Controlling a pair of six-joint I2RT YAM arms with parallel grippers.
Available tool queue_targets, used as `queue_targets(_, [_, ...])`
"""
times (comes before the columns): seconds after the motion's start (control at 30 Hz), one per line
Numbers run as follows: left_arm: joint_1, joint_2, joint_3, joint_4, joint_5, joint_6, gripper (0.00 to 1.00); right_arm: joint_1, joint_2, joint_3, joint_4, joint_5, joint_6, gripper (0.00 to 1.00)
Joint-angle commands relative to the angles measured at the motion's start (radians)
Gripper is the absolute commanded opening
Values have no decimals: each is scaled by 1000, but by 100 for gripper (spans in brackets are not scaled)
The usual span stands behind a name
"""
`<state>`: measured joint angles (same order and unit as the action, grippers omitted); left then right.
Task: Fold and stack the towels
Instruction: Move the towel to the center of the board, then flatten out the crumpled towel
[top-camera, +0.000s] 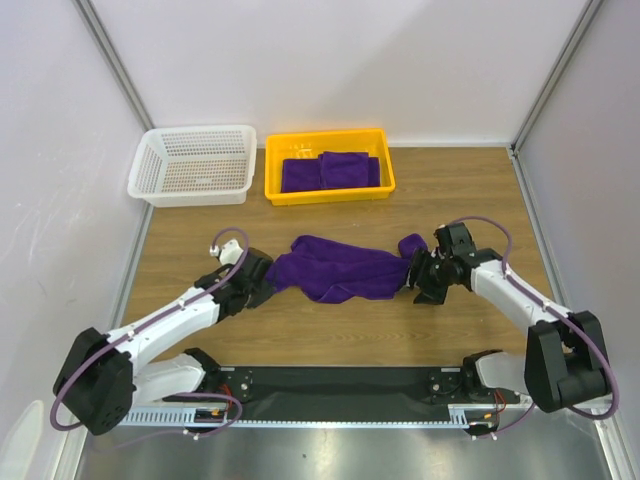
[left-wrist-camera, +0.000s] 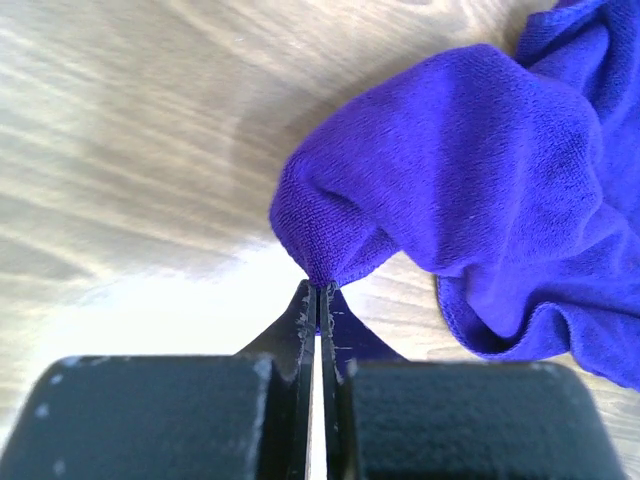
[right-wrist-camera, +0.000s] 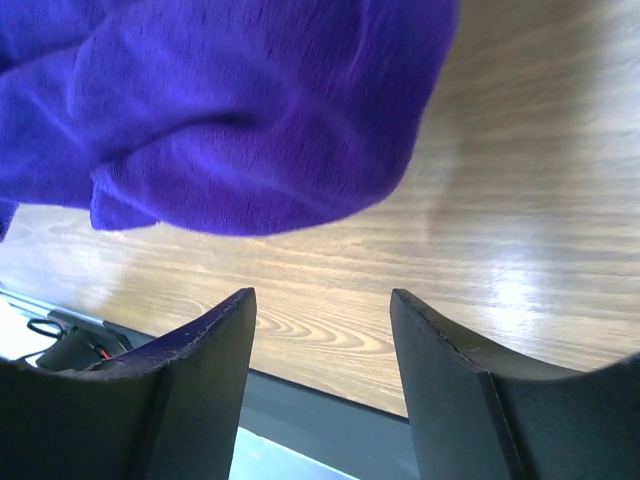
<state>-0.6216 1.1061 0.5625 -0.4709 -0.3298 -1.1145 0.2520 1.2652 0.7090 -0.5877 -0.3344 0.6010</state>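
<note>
- Left claw is pinched shut on the left corner of the loose towel; cloth bunches just ahead of its tips
- Right claw stands open, gripping nothing; the towel's right end lies just beyond its tips, long axis running claw to claw
- Well beyond both claws, a yellow tray holds folded towels, a white basket beside it; nothing in the way

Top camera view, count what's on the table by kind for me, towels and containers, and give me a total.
Yellow tray: 1
White basket: 1
Purple towels: 3 that I can tell apart, one loose towel on the table and two folded towels in the tray; any beneath them are hidden
Total: 5
</note>
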Motion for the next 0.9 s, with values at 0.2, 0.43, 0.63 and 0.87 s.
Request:
queue_targets(0.2, [-6, -95, 47, -251, -94, -33, 0, 29, 63, -53, 210, 34, 89, 62])
queue_targets(0.43, [-6, -206, 13, -339, -130, -68, 0, 36, 128, 21, 241, 104, 117, 62])
queue_targets(0.63, [-6, -276, -13, -396, -144, -100, 0, 39, 197, 73, 252, 143, 118, 62])
queue_targets(0.87, [-3, -367, -38, -416, -149, -91, 0, 55, 279, 159, 255, 184, 126, 38])
